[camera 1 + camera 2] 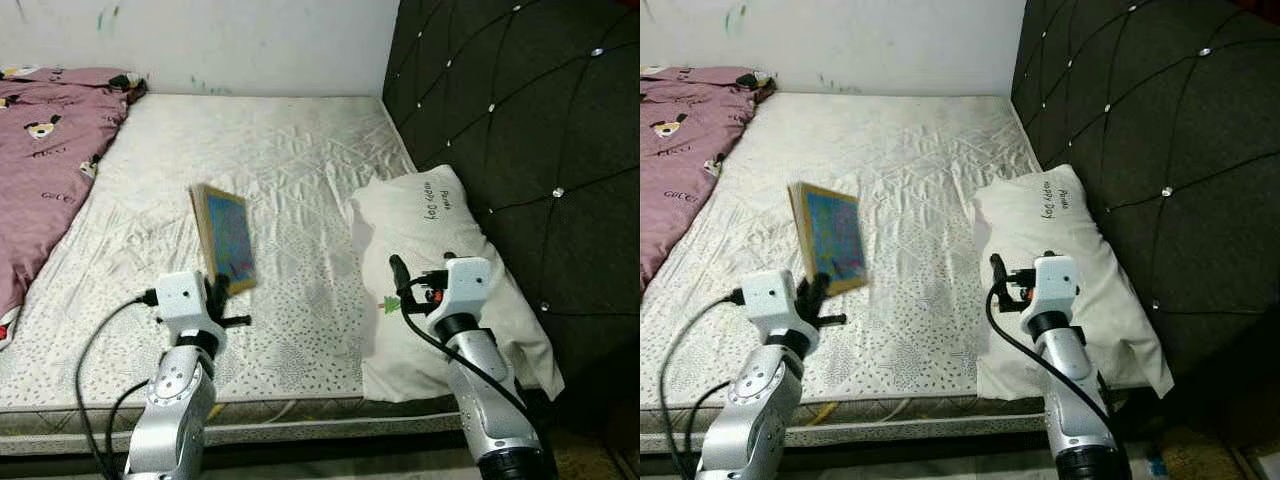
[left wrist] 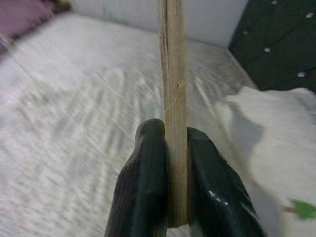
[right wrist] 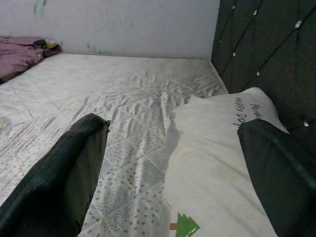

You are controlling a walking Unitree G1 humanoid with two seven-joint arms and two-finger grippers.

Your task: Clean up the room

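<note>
Holding a book upright by its lower edge, the left gripper (image 2: 176, 195) is pinching it firmly above the white mattress (image 1: 270, 160). The step in hand seems to be carrying it off the bed; next it is needing a proper place. The right gripper (image 3: 173, 173) is hovering wide open and empty over the pillow (image 1: 440, 260), beside the dark headboard (image 1: 520, 110). A pink blanket (image 1: 40, 150) is lying at the far side.
</note>
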